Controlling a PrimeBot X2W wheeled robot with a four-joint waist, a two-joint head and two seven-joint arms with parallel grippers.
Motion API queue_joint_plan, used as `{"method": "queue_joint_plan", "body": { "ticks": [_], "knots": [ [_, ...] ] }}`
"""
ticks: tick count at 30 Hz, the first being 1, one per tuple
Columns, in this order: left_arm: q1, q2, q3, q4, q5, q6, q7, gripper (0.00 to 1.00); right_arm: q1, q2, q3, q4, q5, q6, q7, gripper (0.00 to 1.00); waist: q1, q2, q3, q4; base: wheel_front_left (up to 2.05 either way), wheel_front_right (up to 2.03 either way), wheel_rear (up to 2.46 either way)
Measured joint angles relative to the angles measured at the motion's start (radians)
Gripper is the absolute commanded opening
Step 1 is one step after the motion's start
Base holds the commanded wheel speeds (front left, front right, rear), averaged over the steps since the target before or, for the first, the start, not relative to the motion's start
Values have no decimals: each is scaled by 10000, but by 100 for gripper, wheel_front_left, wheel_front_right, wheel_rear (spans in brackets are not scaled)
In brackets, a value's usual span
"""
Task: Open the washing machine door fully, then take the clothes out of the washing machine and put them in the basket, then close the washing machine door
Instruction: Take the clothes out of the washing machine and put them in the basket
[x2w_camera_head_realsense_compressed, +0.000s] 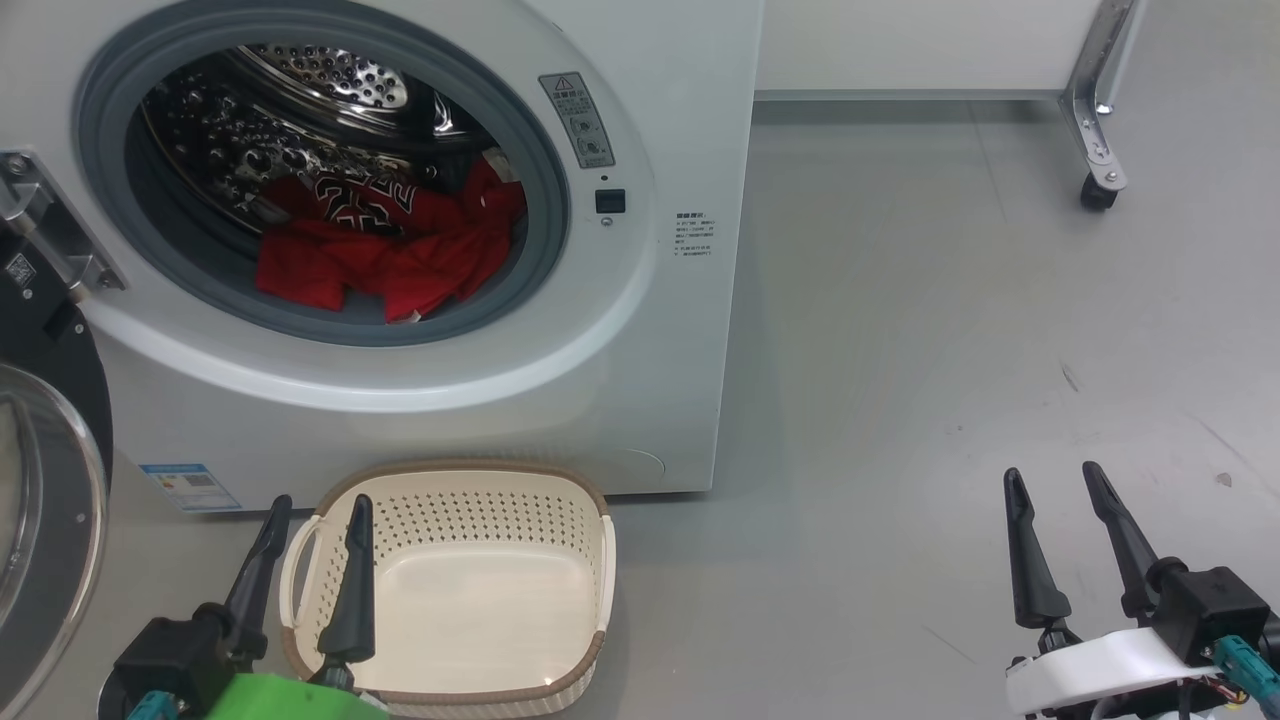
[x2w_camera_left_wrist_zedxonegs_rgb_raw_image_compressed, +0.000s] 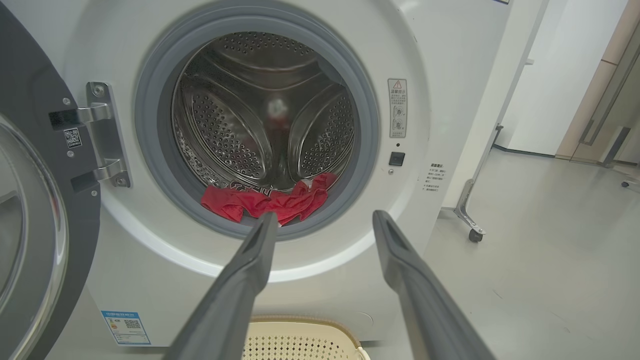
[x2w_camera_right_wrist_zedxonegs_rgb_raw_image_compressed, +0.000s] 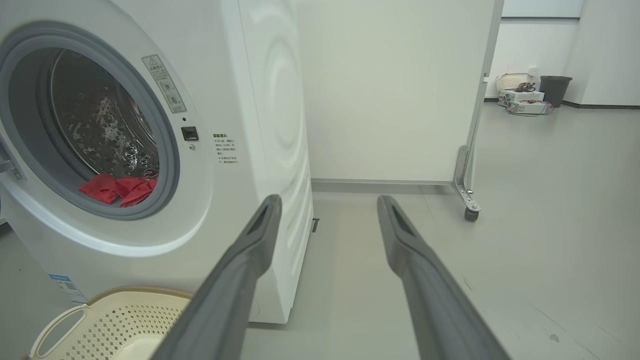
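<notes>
Left gripper (x2w_camera_head_realsense_compressed: 320, 502) is held low, fingers aimed forward at the washing machine (x2w_camera_head_realsense_compressed: 640, 400); the jaws are spread wide and nothing is gripped. The basket (x2w_camera_head_realsense_compressed: 480, 520) is seen just below and ahead of these jaws, on the floor (x2w_camera_head_realsense_compressed: 900, 350) against the machine's front, its bare cream bottom showing; in the head view one left finger is overlapped with the basket's left wall. The clothes (x2w_camera_head_realsense_compressed: 390, 250) are heaped at the bottom of the drum (x2w_camera_head_realsense_compressed: 330, 80), ahead of and above the left jaws and well apart from them; in the left wrist view the red heap is lined up just past the left-hand fingertip. The washing machine door (x2w_camera_head_realsense_compressed: 50, 480) is seen open on its hinge (x2w_camera_head_realsense_compressed: 50, 230), to the left of the left jaws. Right gripper (x2w_camera_head_realsense_compressed: 1052, 472) is held equally low, well off to the right over bare floor, jaws parted about as wide, nothing held; the machine is placed ahead and left of them, a wheeled metal leg (x2w_camera_head_realsense_compressed: 1098, 130) ahead and right.
</notes>
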Motion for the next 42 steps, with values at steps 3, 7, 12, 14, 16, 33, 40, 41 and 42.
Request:
{"method": "queue_joint_plan", "body": {
  "ticks": [3, 7, 12, 14, 16, 33, 40, 41, 42],
  "knots": [
    [0, 0, 8, 15, 2, 0, 0, 100, -1, 6, 0, 6, 0, 0, 0, 100, 0, 0, 13, -2, 0, 0, 0],
    [0, -2, 23, 21, 2, 0, 0, 100, -1, 10, 0, 6, 0, 2, 0, 100, 0, 0, 31, 0, 0, 0, 0],
    [0, -6, 90, 31, 0, -27, 0, 100, -1, 15, -2, 6, 0, 2, 0, 100, 0, 0, 62, 3, 0, 0, 0],
    [0, -6, 105, 31, 0, -27, 0, 100, -1, 17, -12, 4, 0, 2, 0, 100, 0, 0, 83, 3, 0, 0, 0],
    [0, -8, 140, 12, 0, -27, 0, 100, -1, 17, -19, -15, 0, 2, 0, 100, 0, 0, 130, 1, 0, 0, 0],
    [-228, 276, 219, 184, -17, -27, 0, 100, -38, 25, 232, -259, -199, 35, 0, 100, 0, 0, 1374, -263, 0, 0, 0],
    [-1364, 757, 433, 711, 6, -27, 606, 100, -360, 48, 476, -410, -247, 92, -2, 100, 0, 0, 2262, -494, 0, 0, 0],
    [-1546, 780, 487, 767, -31, -27, 698, 100, -425, 56, 485, -445, -268, 92, 0, 100, 0, 0, 2393, -532, 0, 0, 0],
    [-1759, 821, 558, 815, -73, -27, 823, 100, -487, 59, 489, -481, -272, 92, -2, 100, 0, 0, 2528, -574, 0, 0, 0]
  ]
}}
